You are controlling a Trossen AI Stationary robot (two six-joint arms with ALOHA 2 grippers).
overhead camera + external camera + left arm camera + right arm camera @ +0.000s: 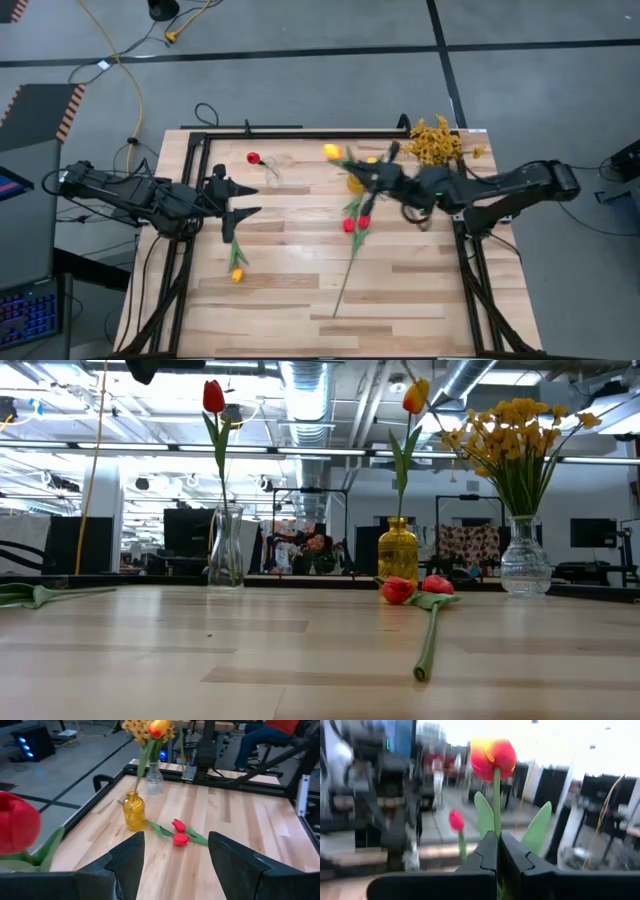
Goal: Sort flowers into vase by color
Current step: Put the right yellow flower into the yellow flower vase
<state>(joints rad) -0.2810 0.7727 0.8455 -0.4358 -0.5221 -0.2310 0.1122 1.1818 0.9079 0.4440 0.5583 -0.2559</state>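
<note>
Right hand (497, 851) around yellow-orange tulip (493, 757)

This is a robotics lab or workshop in an open industrial hall. The butcher-block surface (300, 290) sits in a black metal frame (180, 190) on a grey concrete floor (300, 90) marked with black tape lines and trailing a yellow cable (135, 85). Across the room run exposed ceiling ducts (310, 385), strip lights, dark monitors (185, 535) and seated people (315, 550).

Both arms (130, 192) are matte black, jointed, with tapered black fingers (131, 857) smooth along inner edges.
</note>
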